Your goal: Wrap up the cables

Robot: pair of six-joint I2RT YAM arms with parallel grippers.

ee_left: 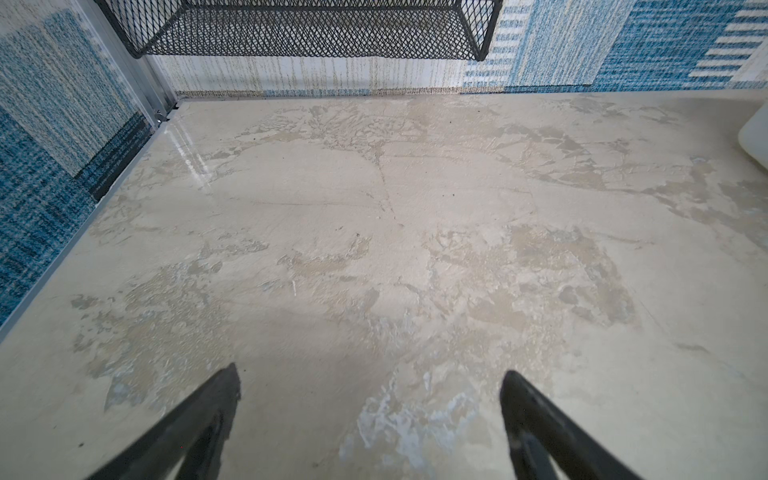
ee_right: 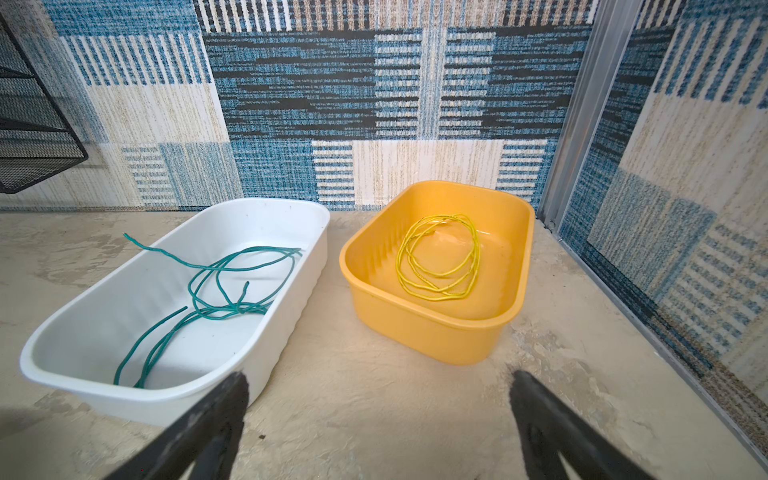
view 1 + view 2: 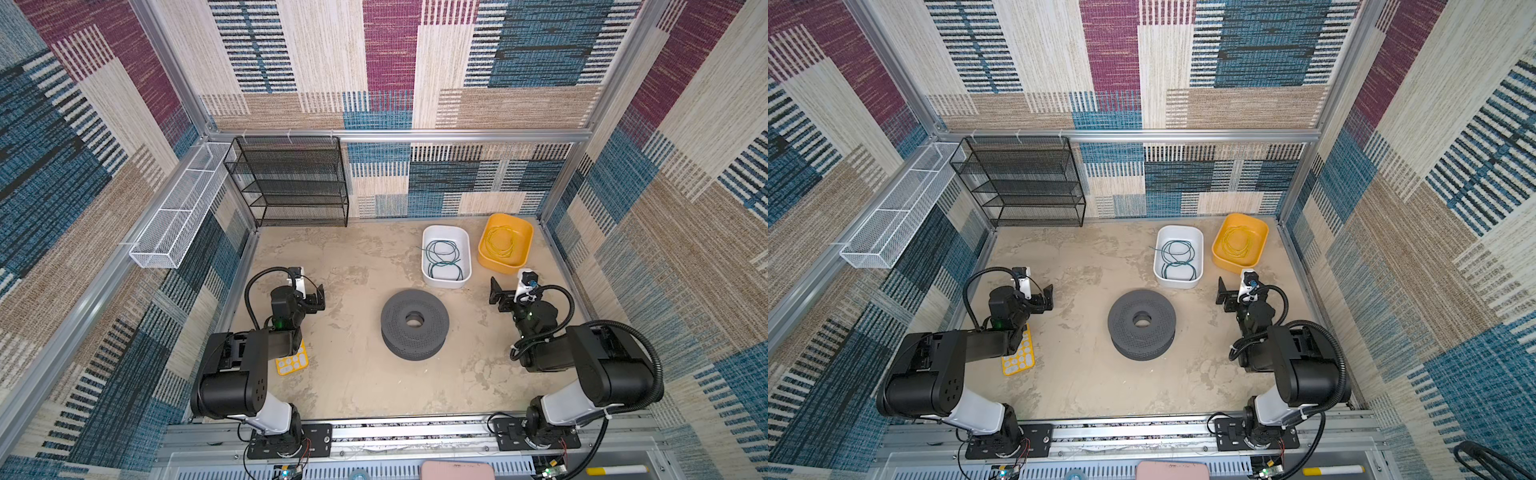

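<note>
Toward one o'clock from the grey spool [image 3: 395, 322], on the table [image 3: 353, 374]:
- White tub [image 2: 286, 332], holding the green cable [image 2: 239, 308] in loose, crossed loops with one end rising past the rim.
- Yellow tub [image 2: 428, 332], just beside it at three o'clock, holding the yellow cable [image 2: 432, 294] in a neater coil.
- Left gripper [image 3: 316, 294], at the spool's nine o'clock, jaws spread, empty.
- Right gripper [image 2: 378, 378], at three o'clock, jaws spread, empty, facing both tubs.

Likely hazards:
- Thin wire slipping a pinch.
- Crossed green loops snagging and dragging the light tub.
- Yellow on yellow hiding the grasp point.
</note>
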